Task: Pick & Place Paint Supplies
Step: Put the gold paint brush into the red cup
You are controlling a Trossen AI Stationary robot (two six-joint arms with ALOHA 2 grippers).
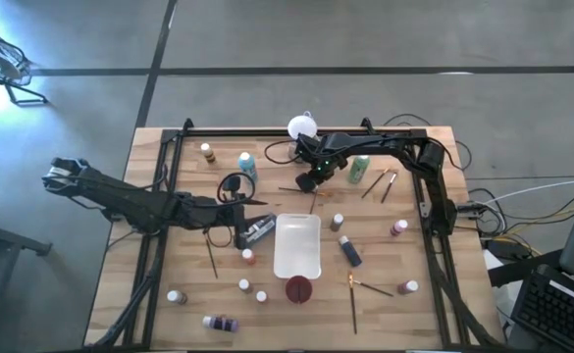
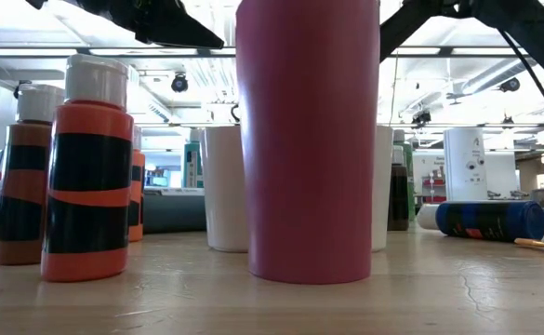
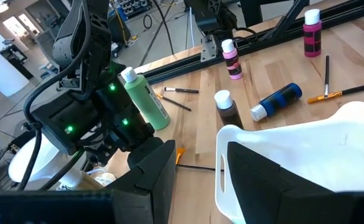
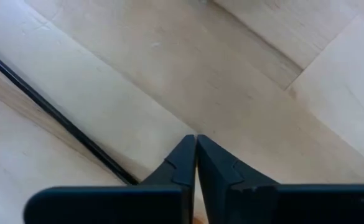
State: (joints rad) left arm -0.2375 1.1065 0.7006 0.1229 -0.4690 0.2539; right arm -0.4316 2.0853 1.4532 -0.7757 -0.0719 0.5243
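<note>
A thin dark-handled brush (image 4: 57,115) lies flat on the wooden table (image 4: 262,81) just beside the right gripper (image 4: 196,146), its handle passing under one fingertip. That gripper's jaws are pressed together with no gap. They do not pinch the brush.

The left gripper (image 3: 197,165) hangs partly open, empty, at the white tray (image 3: 306,143).
</note>
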